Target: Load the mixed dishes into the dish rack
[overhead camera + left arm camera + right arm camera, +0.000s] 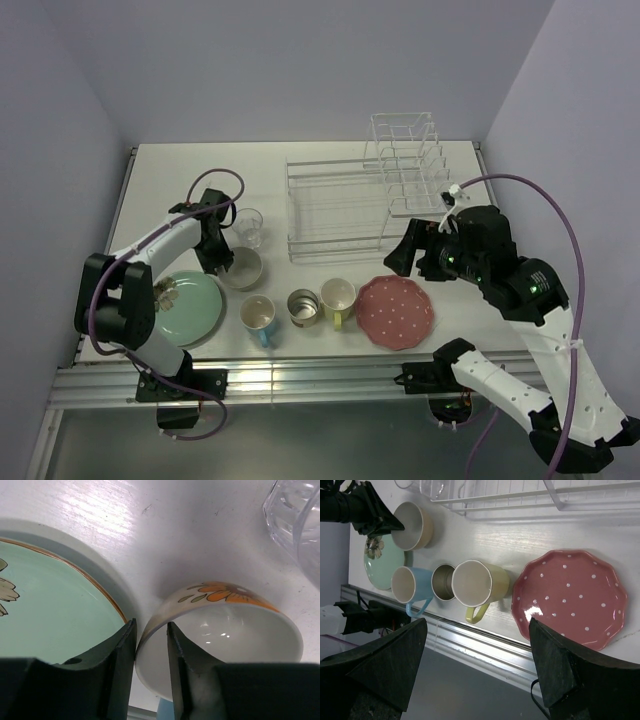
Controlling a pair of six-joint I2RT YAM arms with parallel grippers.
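Observation:
My left gripper [222, 262] is closing on the left rim of the cream bowl [243, 270]. In the left wrist view the rim [235, 630] sits between the two fingers, one outside and one inside. The mint-green plate [190, 305] lies just left of the bowl and the clear glass [250, 226] stands behind it. A light-blue mug [259, 317], a small metallic cup [303, 306], a yellow-green mug [338, 298] and the pink dotted plate [396, 312] line the front edge. My right gripper [405, 258] is open and empty, above the pink plate [570, 597].
The white wire dish rack [350, 205] stands at the back centre, its taller plate slots [405, 150] on the right, with nothing seen in it. The table's front rail [485, 650] runs just below the mugs. Purple walls close in both sides.

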